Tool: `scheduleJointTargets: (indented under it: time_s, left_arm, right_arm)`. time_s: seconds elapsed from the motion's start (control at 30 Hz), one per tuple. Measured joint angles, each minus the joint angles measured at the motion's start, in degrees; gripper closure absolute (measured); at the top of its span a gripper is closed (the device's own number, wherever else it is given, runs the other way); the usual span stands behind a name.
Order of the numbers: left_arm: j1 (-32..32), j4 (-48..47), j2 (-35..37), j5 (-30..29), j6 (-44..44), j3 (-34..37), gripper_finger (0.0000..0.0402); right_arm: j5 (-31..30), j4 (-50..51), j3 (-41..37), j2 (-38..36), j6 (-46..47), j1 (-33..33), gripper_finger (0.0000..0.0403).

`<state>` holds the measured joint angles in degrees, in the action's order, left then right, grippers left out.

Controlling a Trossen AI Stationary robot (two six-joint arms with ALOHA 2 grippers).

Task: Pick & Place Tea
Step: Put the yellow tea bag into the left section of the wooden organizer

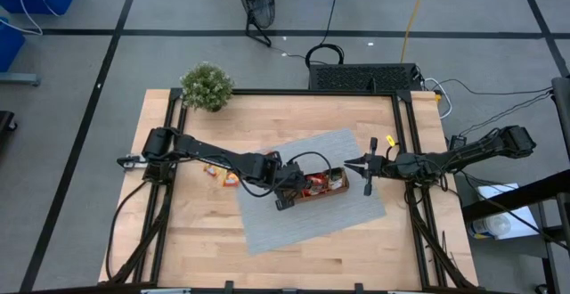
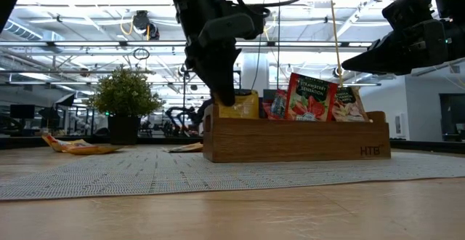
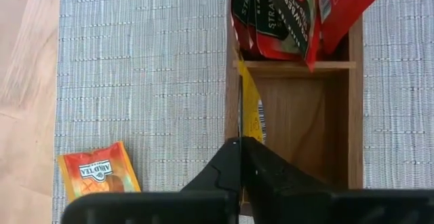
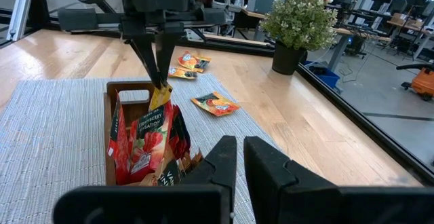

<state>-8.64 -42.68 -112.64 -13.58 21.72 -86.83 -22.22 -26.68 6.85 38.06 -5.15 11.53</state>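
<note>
A brown wooden tray [image 1: 334,190] with three compartments stands on a grey mat [image 1: 267,223] at mid-table. Red sachets [image 2: 309,98] stand in its middle compartment and grey-brown ones [image 2: 350,103] in the end nearest the right arm. My left gripper [image 2: 224,94] is above the other end compartment, shut on a yellow sachet [image 2: 241,106]. My right gripper [image 1: 352,162] hovers shut and empty just off the tray's right end, above the mat. Loose orange sachets [image 1: 230,180] lie on the table left of the mat, and one [image 3: 98,176] lies on the mat. My left gripper pinches the yellow sachet's upper edge [image 4: 161,94] between its two fingers. The fingers [image 3: 230,163] come from above, pointing down. The sachet hangs upright below them, seen edge-on in the left wrist view [image 3: 248,108], its lower part inside the tray's end compartment [image 3: 291,129].
A small green potted plant [image 1: 207,86] stands at the table's far left corner. The mat lies skewed across the table's middle, with bare wood [image 1: 205,240] near and left of it. A dark box [image 1: 361,77] sits behind the far edge.
</note>
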Motion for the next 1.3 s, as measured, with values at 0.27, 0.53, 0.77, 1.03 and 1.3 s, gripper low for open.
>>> scheduleJointTargets:
  time_s: [0.27, 0.53, 0.77, 1.03, 1.3]
  left_arm:
    - [0.0, 0.07, 0.0, 0.02, 2.87, 0.0, 0.0378]
    - [0.02, -0.11, 0.0, -0.02, 2.88, 0.0, 0.0331]
    - [0.39, -2.94, 1.06, -4.25, 0.13, 0.04, 0.026]
    - [0.92, -10.75, 7.53, -18.23, 6.29, 0.02, 0.0247]
    - [1.58, -18.94, 7.13, -11.71, 14.64, 2.46, 0.0247]
  right_arm:
    - [0.0, 0.0, 0.0, 0.0, 0.0, 0.0, 0.0385]
    - [0.0, 0.0, 0.0, 0.0, 0.0, 0.0, 0.0385]
    - [0.0, 0.0, 0.0, 0.0, 0.0, 0.0, 0.0385]
    - [0.0, 0.13, 0.0, -0.01, 0.02, -0.01, 0.0385]
    - [0.0, 0.35, 0.0, -0.02, 0.04, 0.22, 0.0385]
